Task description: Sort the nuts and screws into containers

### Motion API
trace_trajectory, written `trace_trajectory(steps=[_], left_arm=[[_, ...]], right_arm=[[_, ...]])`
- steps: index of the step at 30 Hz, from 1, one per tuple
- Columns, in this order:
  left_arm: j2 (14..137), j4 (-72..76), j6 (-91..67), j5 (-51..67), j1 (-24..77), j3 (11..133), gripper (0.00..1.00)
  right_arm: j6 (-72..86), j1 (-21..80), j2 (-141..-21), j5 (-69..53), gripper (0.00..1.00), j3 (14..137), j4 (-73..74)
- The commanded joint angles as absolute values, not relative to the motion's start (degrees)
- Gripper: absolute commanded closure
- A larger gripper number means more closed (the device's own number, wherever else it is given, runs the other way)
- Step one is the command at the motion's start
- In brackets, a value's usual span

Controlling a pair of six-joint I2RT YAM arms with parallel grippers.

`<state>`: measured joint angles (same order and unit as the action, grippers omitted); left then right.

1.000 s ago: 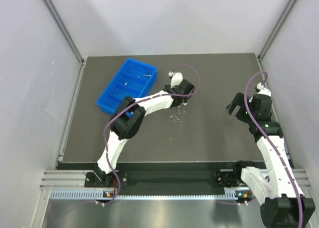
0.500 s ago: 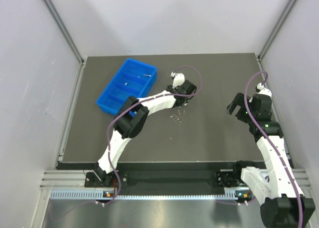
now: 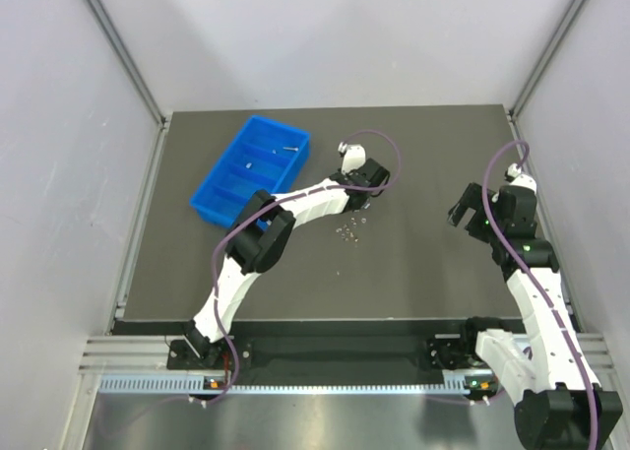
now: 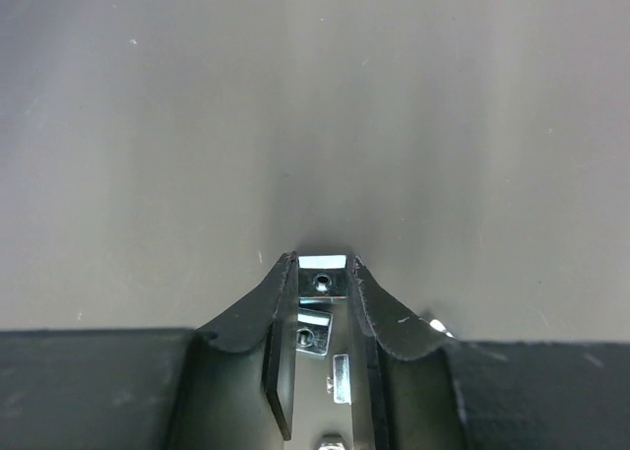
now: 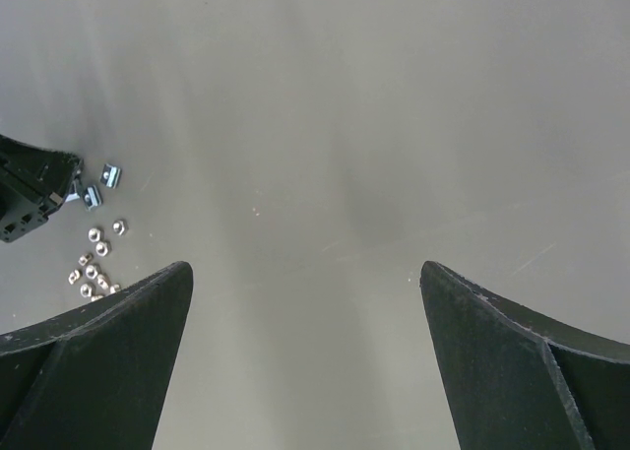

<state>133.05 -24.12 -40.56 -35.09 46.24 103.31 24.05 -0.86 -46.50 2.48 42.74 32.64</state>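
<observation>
Dark table (image 3: pixel 423 174) bears blue tray (image 3: pixel 228 186) holding silver specks (image 3: pixel 251 162) — left claw (image 4: pixel 323 263) pinches nut (image 4: pixel 323 281), right claw (image 5: pixel 303 270) gapes.

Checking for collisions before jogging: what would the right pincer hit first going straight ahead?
Probably the bare table; the right pincer is open with nothing between its fingers. The loose nuts and left pincer lie off to one side. Depth is unclear.

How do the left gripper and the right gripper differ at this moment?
The left gripper has its fingers nearly together, pinching a small silver metal nut; the right gripper has its fingers wide apart, holding nothing. The left one is beside the loose pile of parts; the right one hangs well away. Both have black fingers.
</observation>
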Motion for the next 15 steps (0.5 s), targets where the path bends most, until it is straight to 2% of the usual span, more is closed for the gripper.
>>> trace_trajectory(steps=[1, 8, 15], left_arm=[[132.4, -25.0, -39.1, -36.6, 46.1, 104.4, 0.86], [120.2, -20.4, -33.2, -36.7, 41.9, 103.5, 0.85], [108.7, -17.2, -33.9, -36.6, 30.4, 95.3, 0.85]], right_arm=[[23.9, -0.4, -46.0, 3.2, 0.0, 42.9, 32.2], [23.8, -0.4, -46.8, 3.3, 0.01, 43.2, 32.0], [24.5, -0.4, -47.7, 3.6, 0.0, 43.1, 30.9]])
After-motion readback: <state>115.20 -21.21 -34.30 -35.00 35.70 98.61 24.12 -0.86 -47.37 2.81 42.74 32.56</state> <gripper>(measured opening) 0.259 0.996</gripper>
